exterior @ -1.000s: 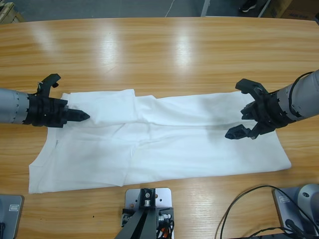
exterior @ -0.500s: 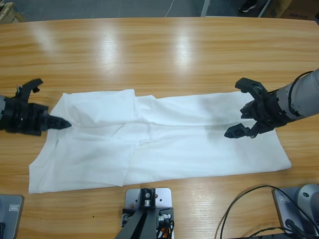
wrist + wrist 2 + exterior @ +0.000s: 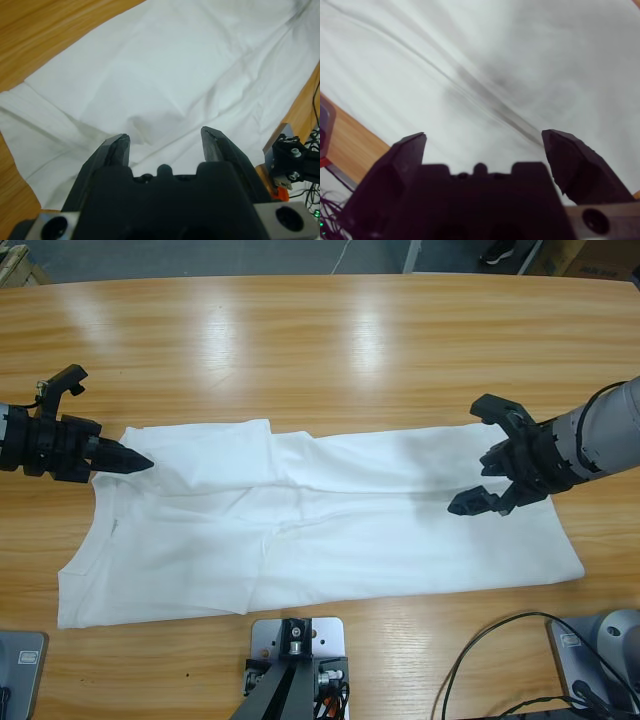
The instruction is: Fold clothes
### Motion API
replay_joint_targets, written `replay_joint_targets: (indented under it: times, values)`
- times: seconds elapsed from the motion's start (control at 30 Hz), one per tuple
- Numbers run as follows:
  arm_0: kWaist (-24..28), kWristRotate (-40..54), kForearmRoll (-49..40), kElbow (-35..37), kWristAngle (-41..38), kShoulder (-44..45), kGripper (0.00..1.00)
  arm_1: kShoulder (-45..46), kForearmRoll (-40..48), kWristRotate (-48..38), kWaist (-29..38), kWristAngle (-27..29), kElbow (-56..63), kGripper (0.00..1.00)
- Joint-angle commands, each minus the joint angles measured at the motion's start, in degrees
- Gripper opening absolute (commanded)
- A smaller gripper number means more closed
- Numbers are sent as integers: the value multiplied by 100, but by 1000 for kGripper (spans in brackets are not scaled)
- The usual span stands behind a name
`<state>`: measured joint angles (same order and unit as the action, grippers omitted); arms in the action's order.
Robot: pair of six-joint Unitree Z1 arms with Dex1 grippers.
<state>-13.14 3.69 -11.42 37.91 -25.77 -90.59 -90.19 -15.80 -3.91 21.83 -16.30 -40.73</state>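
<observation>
- T-shirt (image 3: 330, 510): a white garment is shown lying lengthwise across the middle of the wooden surface (image 3: 320, 350), its long axis running from one arm to the other; no part of it is lifted.
- Fold state: one long edge is seen already turned over onto the body, so that a doubled band runs along the far side; a flap edge is visible near the left end. Shallow creases cross the cloth, and the near corner at the left end lies spread out flat.
- Left end effector (image 3: 120, 458): positioned at the far left corner of the garment, low over the cloth. In the left wrist view the left end effector (image 3: 165, 142) is seen with its jaws apart, and nothing is held between them; white fabric lies just beyond the tips.
- Right end effector (image 3: 492, 462): held over the right end of the garment. In the right wrist view the right end effector (image 3: 482, 145) is seen with its jaws spread wide, and only cloth lies beneath; nothing is gripped.
- Progress, as judged: a first lengthwise fold appears done. The second lengthwise fold and the crosswise folds are judged still to be made, and no hold on the cloth is yet taken for them.
</observation>
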Motion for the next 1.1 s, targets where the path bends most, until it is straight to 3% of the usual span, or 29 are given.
replay_joint_targets:
  times: [0.03, 0.23, 0.8, 0.83, 0.87, 0.93, 0.97, 1.1]
  values:
    - [43, -828, -239, -163, 392, 166, 444, -182, 138, -66, -3, 64, 145, 941]
    - [-83, -1573, -380, -188, 1039, 50, 474, -296, 226, -66, -3, 48, 124, 941]
    - [-347, -1688, 241, -170, 1042, -609, 457, -496, 368, -66, -3, 48, 92, 936]
    - [-347, -1689, 244, -170, 1039, -609, 442, -502, 377, -66, -3, 48, 81, 936]
    - [-347, -1702, 244, -170, 1039, -609, 361, -512, 384, -66, -3, 48, 74, 936]
    - [-347, -1705, 246, -182, 1044, -602, 46, -526, 393, -66, -3, 48, 66, 936]
    - [-347, -1705, 246, -195, 1053, -609, 0, -526, 398, -66, -3, 48, 66, 931]
    - [-347, -1705, 292, -298, 1092, -662, 0, -518, 402, -66, -3, 57, 66, 927]
